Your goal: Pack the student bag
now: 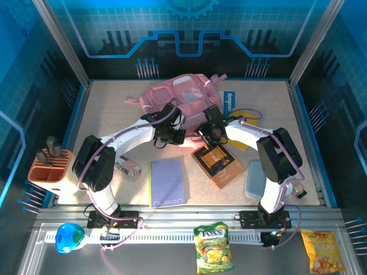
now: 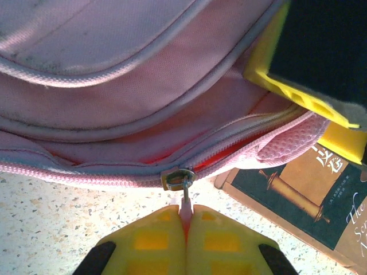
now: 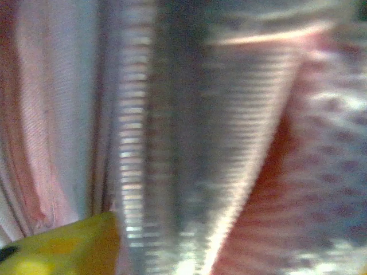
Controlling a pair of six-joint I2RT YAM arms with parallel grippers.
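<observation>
Student bag (image 1: pixel 182 94), a large soft pink fabric backpack, is lying at twelve o'clock from above, left gripper (image 1: pixel 170 135) and right gripper (image 1: pixel 206 133) reaching over its six-o'clock edge. Left wrist: pressed-together fingers (image 2: pixel 155 235) are pinching its pink zipper pull (image 2: pixel 185 201), a sound hold on limp cloth. Right wrist: blur is hiding that gripper's state.

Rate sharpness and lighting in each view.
Top view: sharp and evenly lit. Left wrist view: crisp on the bag and its zipper pull, with mild shadow under the seam. Right wrist view: heavy blur, the bag smeared into pink and grey streaks.
</observation>
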